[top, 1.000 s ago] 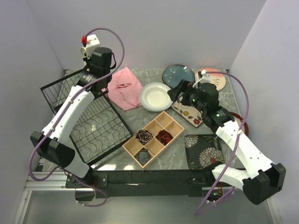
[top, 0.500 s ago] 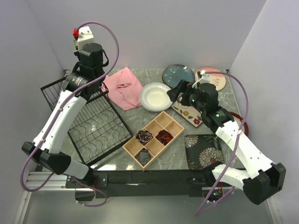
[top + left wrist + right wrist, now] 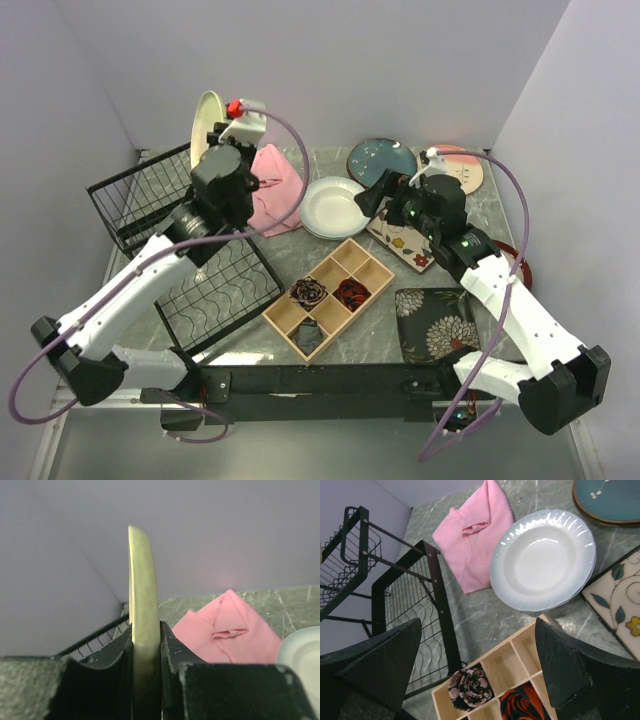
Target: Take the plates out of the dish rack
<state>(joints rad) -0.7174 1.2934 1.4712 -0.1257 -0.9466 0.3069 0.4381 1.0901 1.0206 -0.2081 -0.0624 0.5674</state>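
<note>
Nearest me on the right lies the square black floral plate [image 3: 437, 325], and left of it the pale wooden compartment tray [image 3: 328, 297]. The large black wire dish rack [image 3: 215, 280] fills the left side, and I can see no plate in its slots. My right gripper [image 3: 376, 197] hangs spread wide and holding nothing, high above the table near the right edge of the round white plate [image 3: 333, 207]. Farther back on the left, my left gripper [image 3: 146, 645] is pinched on the lower rim of a round cream-green plate [image 3: 142, 580], lifted upright and clear of the rack, near the back wall, with the pink cloth [image 3: 227, 625] to its right. The risk is that narrow rim hold: a quick swing could let the plate pivot or slip, and carrying it right could clip my other arm.
</note>
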